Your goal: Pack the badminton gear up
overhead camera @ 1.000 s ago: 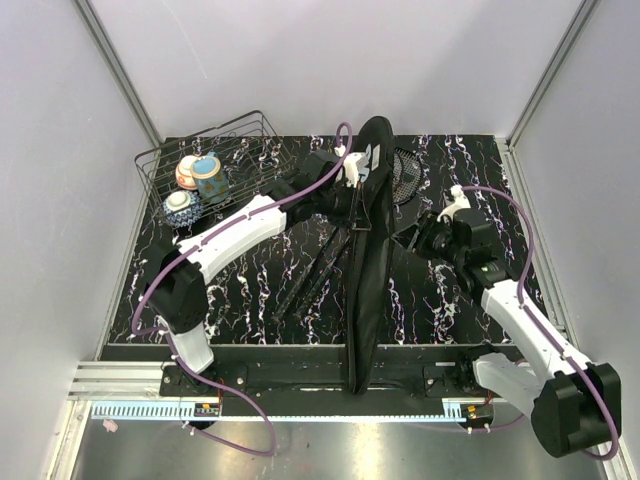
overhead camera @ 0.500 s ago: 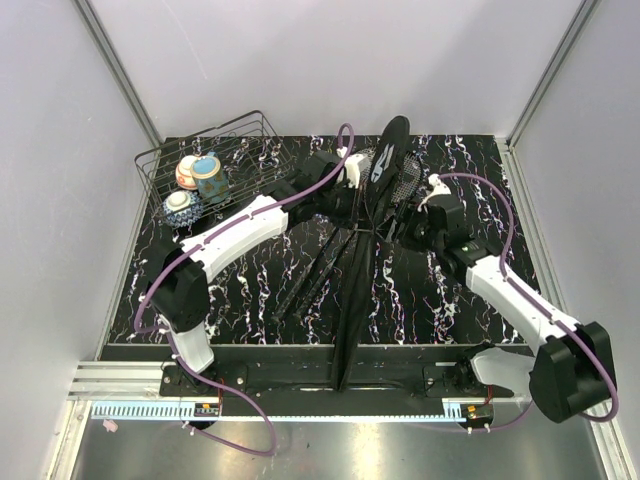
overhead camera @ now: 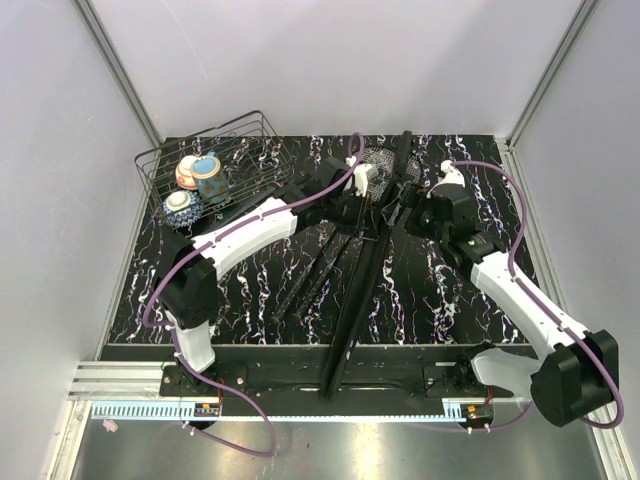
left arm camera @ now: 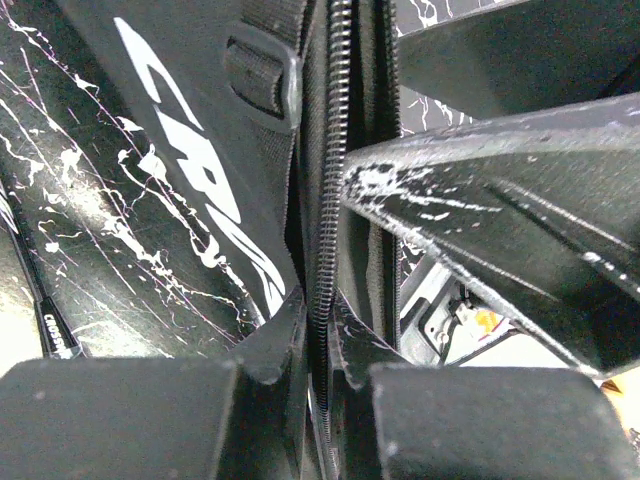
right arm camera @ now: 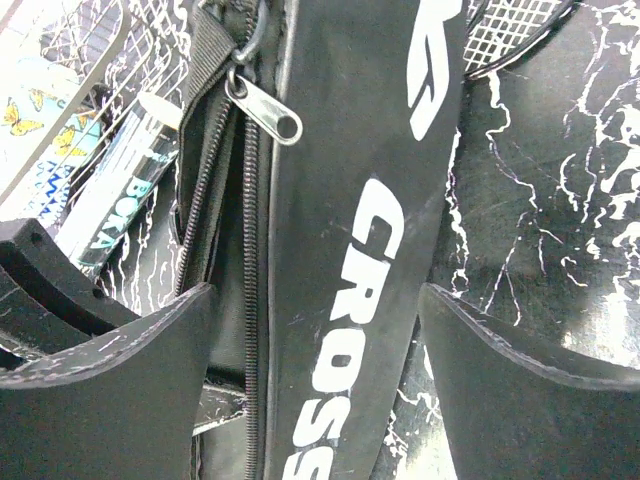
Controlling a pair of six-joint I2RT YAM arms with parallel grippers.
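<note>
My left claw is pinched together on the bag, its two tips clamped on either side of the zipper that runs straight up between them. My right claw is spread wide apart, and the bag's lettered face fills the gap between its tips. I cannot tell whether either tip presses on the cloth. One metal zipper pull hangs at the far end of the zipper in that view. One tube with teal lettering lies by the wire basket, well left of the bag. There is one bag. It stands on its edge, so from above it is a thin black strip. Its long axis runs far to near. The far end is near the back of the table, between my two claws. The near end reaches past the table's near edge and leans a little to the left. I count two rackets lying side by side just left of the bag, handles toward the near left, with one strung head showing by my left claw. At the far left stands one wire basket holding two bowls and a mug.
</note>
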